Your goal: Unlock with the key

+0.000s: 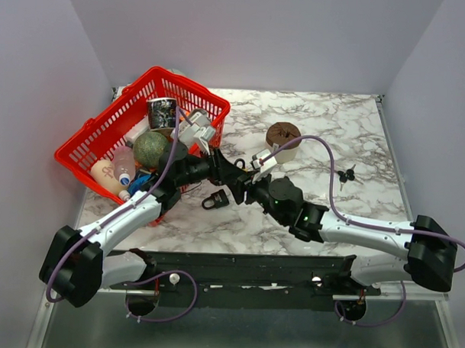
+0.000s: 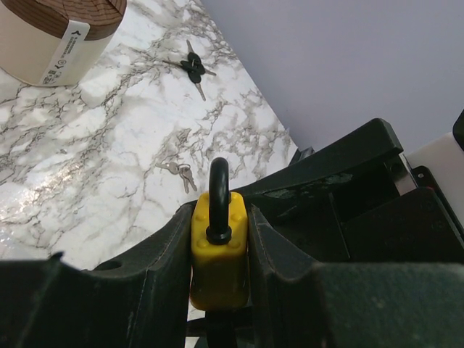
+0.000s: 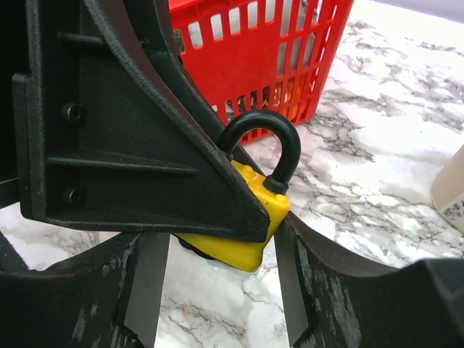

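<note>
The yellow padlock point(image 2: 217, 268) with a black shackle point(image 3: 279, 138) is clamped by its flat faces in my left gripper point(image 2: 220, 214), above the marble table. My right gripper point(image 3: 217, 243) meets it head-on, its jaws closed across the padlock's width. The right finger point(image 3: 290, 275) presses the padlock's corner; the left finger's contact is partly hidden behind the left gripper. In the top view both grippers point(image 1: 231, 172) point(image 1: 244, 183) meet at the table's middle. A bunch of black-headed keys lies on the table to the right, untouched.
A black padlock point(image 1: 215, 199) lies just below the two grippers. A red basket point(image 1: 88, 138) full of items stands at the left. A cream cylinder with a brown lid point(image 1: 283, 140) is behind the grippers. A second pair of silvery keys point(image 2: 180, 172) lies near the left gripper.
</note>
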{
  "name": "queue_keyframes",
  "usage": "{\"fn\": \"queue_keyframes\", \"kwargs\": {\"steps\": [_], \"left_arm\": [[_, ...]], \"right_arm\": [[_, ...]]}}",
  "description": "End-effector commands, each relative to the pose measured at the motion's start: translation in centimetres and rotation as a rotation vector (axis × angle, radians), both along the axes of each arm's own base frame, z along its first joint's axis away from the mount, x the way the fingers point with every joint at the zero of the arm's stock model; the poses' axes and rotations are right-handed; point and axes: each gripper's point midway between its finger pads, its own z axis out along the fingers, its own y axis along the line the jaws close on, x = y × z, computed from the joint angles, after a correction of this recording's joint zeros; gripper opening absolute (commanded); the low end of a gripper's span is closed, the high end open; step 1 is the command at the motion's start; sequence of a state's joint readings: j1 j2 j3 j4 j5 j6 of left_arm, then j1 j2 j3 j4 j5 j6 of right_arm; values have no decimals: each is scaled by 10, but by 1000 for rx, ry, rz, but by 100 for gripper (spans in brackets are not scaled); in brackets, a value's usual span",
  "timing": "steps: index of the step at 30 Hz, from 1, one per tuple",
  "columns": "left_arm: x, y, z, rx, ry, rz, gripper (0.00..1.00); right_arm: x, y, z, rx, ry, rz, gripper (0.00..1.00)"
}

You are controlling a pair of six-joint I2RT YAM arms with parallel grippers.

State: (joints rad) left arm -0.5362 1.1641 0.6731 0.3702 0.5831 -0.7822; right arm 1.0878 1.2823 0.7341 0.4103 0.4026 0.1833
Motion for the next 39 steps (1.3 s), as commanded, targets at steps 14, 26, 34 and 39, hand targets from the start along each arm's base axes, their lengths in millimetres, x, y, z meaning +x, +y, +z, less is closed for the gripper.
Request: {"fn": "queue_keyframes", "kwargs": {"steps": [14,26,34,39], "left_arm": [[21,9,2,157,-96,94,95],[16,60,59,197,-391,302,97],[15,69,61,218,-405,338,98],[14,68,61,215,-397,335,98]], "right_arm": [[-36,-37,-55,0,244,-11,1],[-3,-58,-102,-71,429,-56,1],[18,-43,-145,-161,545,-39,1],[28,-35,-162,-200,579,-61,1]]}}
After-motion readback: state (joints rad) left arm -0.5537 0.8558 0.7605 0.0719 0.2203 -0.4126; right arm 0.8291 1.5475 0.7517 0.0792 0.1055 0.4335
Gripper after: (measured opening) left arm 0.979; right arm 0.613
